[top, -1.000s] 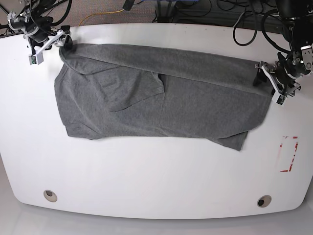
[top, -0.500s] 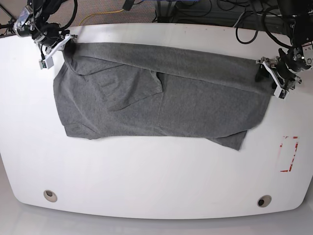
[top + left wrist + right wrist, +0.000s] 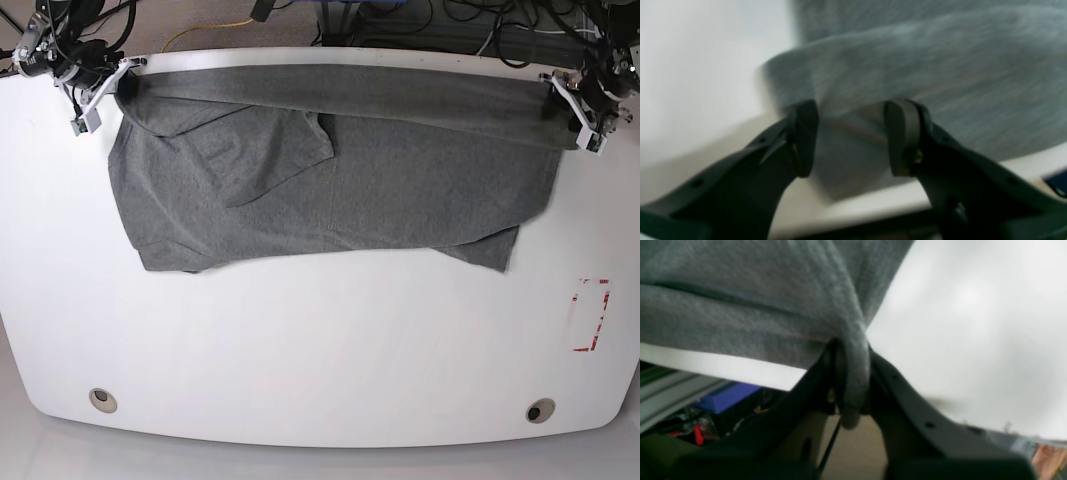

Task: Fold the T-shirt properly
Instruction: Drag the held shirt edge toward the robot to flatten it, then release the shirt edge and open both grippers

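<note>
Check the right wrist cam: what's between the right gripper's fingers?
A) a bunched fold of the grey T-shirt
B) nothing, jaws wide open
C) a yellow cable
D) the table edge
A: in the right wrist view the right gripper is shut on a bunched fold of the T-shirt, with grey cloth squeezed between its fingers and hanging out below them.

Motion blur is smearing the plain heather-grey cotton T-shirt [image 3: 907, 66] in the left wrist view, leaving its weave unreadable. Folded fabric is hiding the black right gripper [image 3: 851, 390] pads. Frame edges are cutting off both robot arms overhead.
</note>
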Controlling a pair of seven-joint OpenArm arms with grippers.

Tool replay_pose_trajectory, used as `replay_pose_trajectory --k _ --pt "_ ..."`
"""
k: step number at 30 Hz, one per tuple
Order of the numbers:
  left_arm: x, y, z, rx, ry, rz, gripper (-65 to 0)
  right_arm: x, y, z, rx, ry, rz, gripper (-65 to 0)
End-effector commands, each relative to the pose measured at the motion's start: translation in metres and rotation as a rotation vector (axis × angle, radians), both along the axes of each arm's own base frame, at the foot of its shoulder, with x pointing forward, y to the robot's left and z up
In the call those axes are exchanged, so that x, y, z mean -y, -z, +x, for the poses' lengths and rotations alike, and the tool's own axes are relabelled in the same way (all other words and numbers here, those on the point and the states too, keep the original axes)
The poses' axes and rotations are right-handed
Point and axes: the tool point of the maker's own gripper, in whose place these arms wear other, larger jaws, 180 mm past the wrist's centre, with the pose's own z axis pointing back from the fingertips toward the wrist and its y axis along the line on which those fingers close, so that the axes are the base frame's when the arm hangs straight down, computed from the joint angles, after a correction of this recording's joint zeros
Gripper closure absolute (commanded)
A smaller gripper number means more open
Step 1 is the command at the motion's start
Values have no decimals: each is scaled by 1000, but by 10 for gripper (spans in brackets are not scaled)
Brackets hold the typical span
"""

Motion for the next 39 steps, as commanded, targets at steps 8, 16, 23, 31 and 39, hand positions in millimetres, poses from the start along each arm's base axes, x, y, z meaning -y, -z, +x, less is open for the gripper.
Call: replay_pose_trajectory --k 8,16,23,31,39 --pt "0 -13 -13 -32 23 66 -301 15 -16 9 34 -23 -60 -339" --pt "29 -67 20 154 73 111 -372 11 -76 43 215 -109 -197 -361" --pt "32 -110 76 323 69 141 -531 17 -94 75 302 -93 -225 -361" --pt "22 -129 133 364 29 176 -531 38 -100 124 339 -22 -259 -361" --pt "24 -98 191 293 -12 121 -531 34 -91 166 311 -43 -263 -358"
